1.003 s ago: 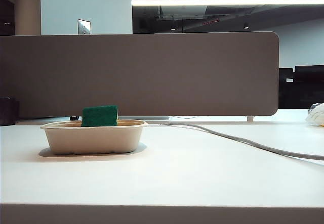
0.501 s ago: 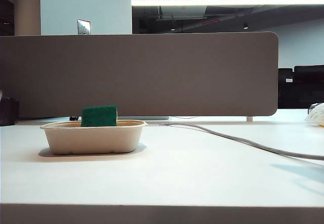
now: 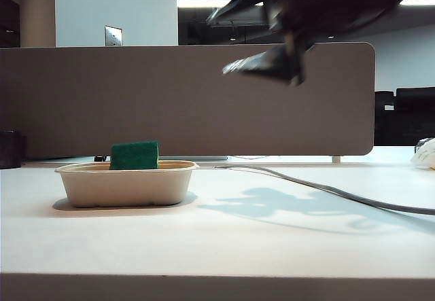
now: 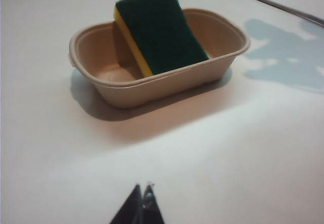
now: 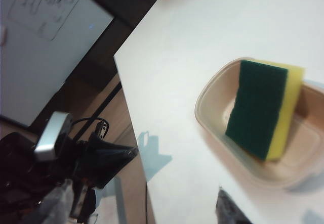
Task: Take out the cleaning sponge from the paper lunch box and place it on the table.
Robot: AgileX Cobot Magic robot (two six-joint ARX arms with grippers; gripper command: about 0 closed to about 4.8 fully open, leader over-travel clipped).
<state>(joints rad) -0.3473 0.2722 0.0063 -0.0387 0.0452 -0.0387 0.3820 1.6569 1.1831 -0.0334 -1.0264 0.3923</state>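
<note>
Sponge not yet touched; nothing of the task is done so far as the views show.

Cleaning sponge (image 4: 159, 29) sits in the paper lunch box (image 4: 167, 85), tilted, one end down on the box floor and the other propped up over the rim. Green scouring face up, yellow foam showing along one edge. In the exterior view its green top (image 3: 134, 155) pokes above the box rim (image 3: 126, 168). The box stands on the white table (image 3: 272, 240), toward the left side, with a grey cable trailing across the table to the right.

Right gripper (image 3: 262, 43): high in the air, above and to the right of the box, well apart from it, heavily blurred. Two dark fingers appear spread, one above the other, with nothing between them. Its wrist view looks down on the box and sponge (image 5: 263, 107) from off to one side.

Left gripper (image 4: 140, 204): low, near the table, short of the box. Only two dark tips show at the frame edge, close together; fingers look narrow and empty. Not visible in the exterior view.

Left to do, by my reading: approach, grasp the sponge, lift it clear of the box, set it on bare table, release.
</note>
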